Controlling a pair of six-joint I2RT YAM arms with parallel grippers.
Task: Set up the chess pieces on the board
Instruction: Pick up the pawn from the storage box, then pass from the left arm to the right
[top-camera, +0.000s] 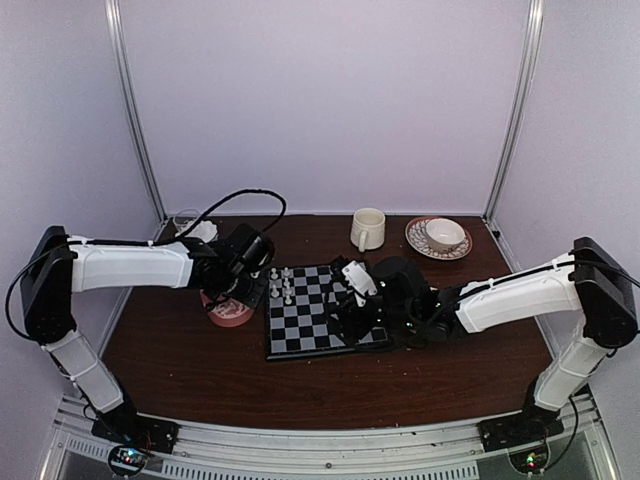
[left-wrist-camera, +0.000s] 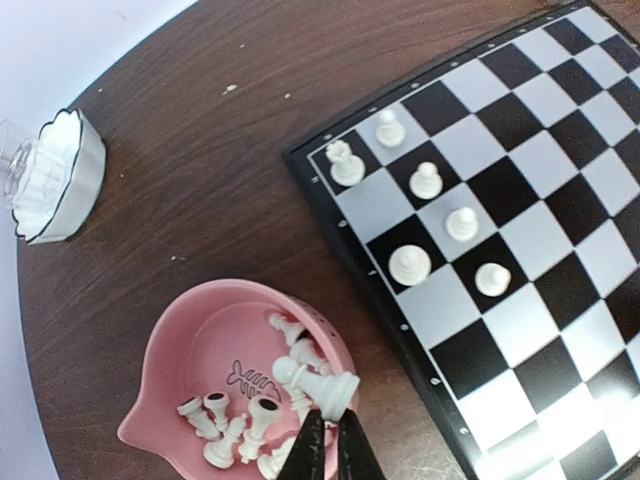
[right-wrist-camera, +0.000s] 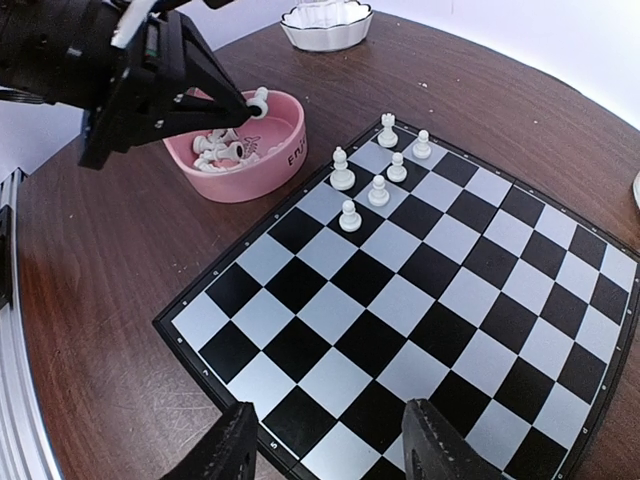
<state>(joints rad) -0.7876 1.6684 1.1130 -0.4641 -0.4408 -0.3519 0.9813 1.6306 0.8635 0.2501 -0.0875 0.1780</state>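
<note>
— Where are the chess pieces?
— Six white ones stand upright in one corner of the board, set in two short rows. More white ones lie jumbled in a pink bowl, which sits on the tabletop just beside that corner, apart from the board's black rim. One further white piece is up in the air over the bowl's board-side rim.
— What has hold of it?
— The left fingers are pinched tight on its base end. It lies tipped on its side, with its head pointing away from the board.
— And the other arm?
— The right fingers stand apart with nothing between them. They hover over the board's opposite edge, well apart from the standing pieces.
— Anything else around?
— A white scalloped dish sits beyond the bowl. In the top view, a cream mug and a cup on a saucer stand behind the board, near the back wall
</note>
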